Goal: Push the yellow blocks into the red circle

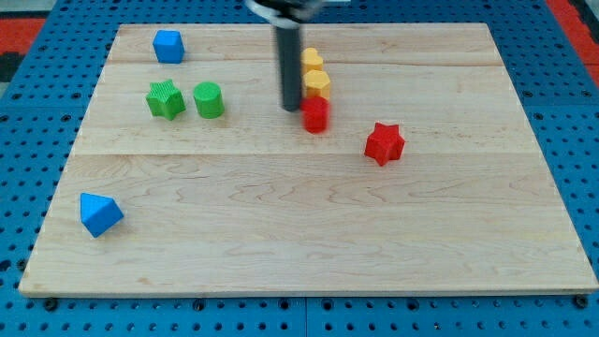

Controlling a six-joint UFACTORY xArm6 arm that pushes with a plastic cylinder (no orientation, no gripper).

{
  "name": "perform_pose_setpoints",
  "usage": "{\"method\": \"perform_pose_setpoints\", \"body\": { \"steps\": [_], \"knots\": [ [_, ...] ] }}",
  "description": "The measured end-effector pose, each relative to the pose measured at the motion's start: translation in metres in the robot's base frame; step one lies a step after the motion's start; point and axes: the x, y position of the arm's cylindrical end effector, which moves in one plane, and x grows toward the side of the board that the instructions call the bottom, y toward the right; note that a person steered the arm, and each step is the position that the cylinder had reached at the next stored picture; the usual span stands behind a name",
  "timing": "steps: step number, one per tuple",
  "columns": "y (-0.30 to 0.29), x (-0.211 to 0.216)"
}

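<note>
Two yellow blocks stand in a line near the view's top centre: one yellow block (312, 61) above, the other yellow block (316, 82) just below it and touching it. The red circle block (315, 114) sits right under the lower yellow block, touching it. The dark rod comes down from the view's top edge; my tip (292, 109) rests on the board just left of the red circle and the lower yellow block, very close to them. The rod hides the left edges of the yellow blocks.
A red star block (384, 143) lies right of and below the red circle. A green star block (166, 99) and a green round block (208, 99) sit at the left. A blue block (168, 46) is top left, a blue triangular block (99, 213) bottom left. The wooden board (309, 243) lies on a blue pegboard.
</note>
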Motion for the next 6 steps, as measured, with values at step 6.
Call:
{"method": "perform_pose_setpoints", "body": {
  "steps": [6],
  "knots": [
    [0.07,-0.068]
  ]
}}
